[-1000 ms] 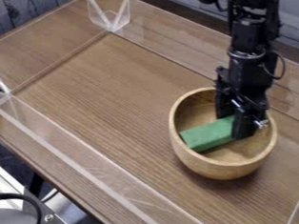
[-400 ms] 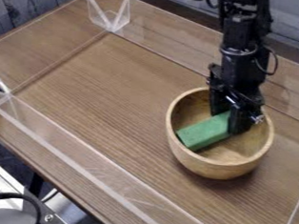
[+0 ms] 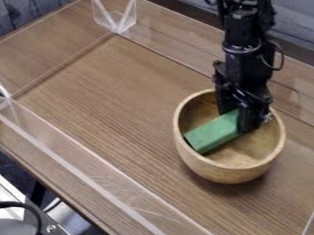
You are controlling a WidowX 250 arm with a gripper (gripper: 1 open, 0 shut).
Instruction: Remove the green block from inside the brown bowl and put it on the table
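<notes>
Shifted since the earlier frames: black gripper (image 3: 245, 110) and green block (image 3: 214, 132) a little toward 10 o'clock, block now lying at a steeper slant; wooden bowl (image 3: 224, 176) has crept the same way, slightly. Clock read on the camera's view, 12 being the far side. Nearest, at 7 o'clock, a black ring-shaped part (image 3: 18, 209) outside the clear plastic wall (image 3: 83, 170). Next, bare wood-grain tabletop (image 3: 107, 96), running from the bowl's 9 o'clock out toward 10; ample landing ground, by my judgement. Bowl stands upright on it, right of centre. Block is inside the bowl, near end by the 8 o'clock wall, far end pointing to 1 o'clock and running in under the fingers. Jaws: dark fingers overlap the block's far end, but whether they are clamped on it or merely against it, cannot tell. Beyond, the black arm (image 3: 245, 45) reaches down from 12 o'clock. Risks, as judged: a hold on one end only would let the block swivel and slip back; its near end could catch the 8 o'clock rim if lifted too little; fingers pressing the far wall could drag or tip the bowl.
</notes>
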